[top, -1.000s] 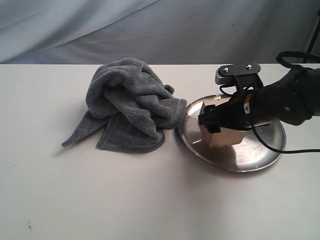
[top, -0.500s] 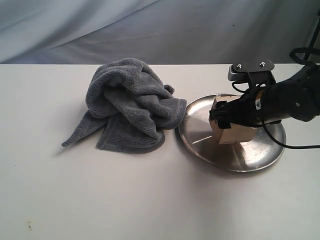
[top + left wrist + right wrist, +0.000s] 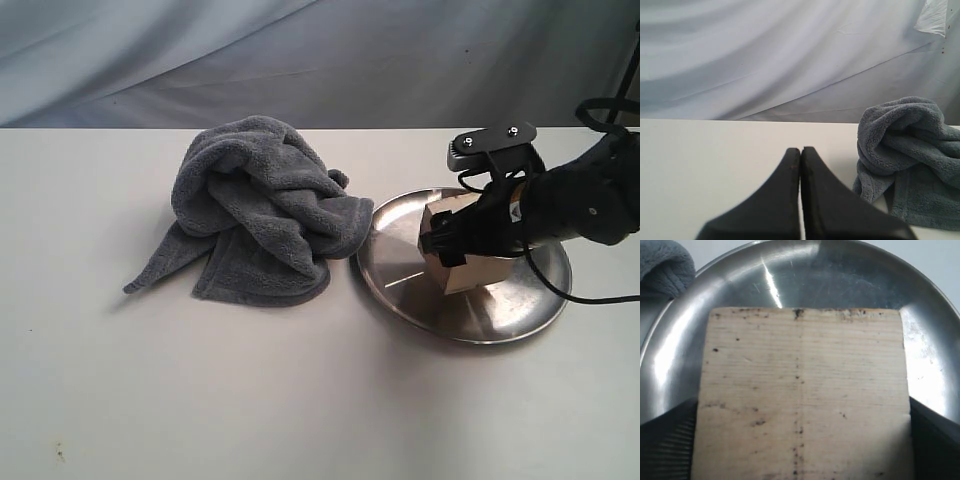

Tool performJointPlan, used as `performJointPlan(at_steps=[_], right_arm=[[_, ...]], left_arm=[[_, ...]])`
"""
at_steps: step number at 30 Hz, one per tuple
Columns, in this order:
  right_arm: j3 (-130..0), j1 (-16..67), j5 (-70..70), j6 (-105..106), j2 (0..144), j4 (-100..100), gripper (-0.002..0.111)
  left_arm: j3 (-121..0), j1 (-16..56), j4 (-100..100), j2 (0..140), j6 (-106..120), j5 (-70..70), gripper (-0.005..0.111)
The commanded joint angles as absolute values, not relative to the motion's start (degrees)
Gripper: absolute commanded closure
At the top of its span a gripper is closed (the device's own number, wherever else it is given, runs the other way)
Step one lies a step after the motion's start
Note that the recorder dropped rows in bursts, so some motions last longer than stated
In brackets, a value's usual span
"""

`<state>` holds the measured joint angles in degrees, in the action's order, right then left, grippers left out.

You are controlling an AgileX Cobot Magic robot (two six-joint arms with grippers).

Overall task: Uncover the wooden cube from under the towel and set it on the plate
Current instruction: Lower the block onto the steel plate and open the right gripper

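Right gripper [image 3: 451, 243] is clamped on the wooden cube [image 3: 468, 272], held tilted over the plate [image 3: 400, 265] middle, low edge seemingly touching it; only a release seems needed. Left gripper [image 3: 800, 162] is pressed together, well away from the towel [image 3: 910, 150].

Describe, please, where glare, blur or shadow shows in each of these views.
Exterior view: soft, even light, with glare on the plate and faint shadows beside the towel and below the plate. Right wrist view: bright glare streaks on the plate, while the wooden cube is in focus with its grain clear. Left wrist view: the left tool is dark and blurred close to the lens.
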<state>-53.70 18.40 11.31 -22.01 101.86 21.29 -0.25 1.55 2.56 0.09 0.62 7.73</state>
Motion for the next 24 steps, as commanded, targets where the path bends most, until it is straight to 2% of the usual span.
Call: performJointPlan(at_steps=[1,15,24], right_arm=[[-53.8,18.76,9.82,-21.36,101.79,21.87,0.042],[-52.42,19.37,9.29,-21.36,103.58,20.42,0.042],[-52.42,19.55,7.99,-21.71,103.58,20.42,0.014]], left_arm=[[0.0,1.6,2.52,0.0,0.62,7.61,0.105],[0.0,1.6,2.52,0.0,0.49,7.61,0.105],[0.0,1.6,2.52,0.0,0.49,7.61,0.105]])
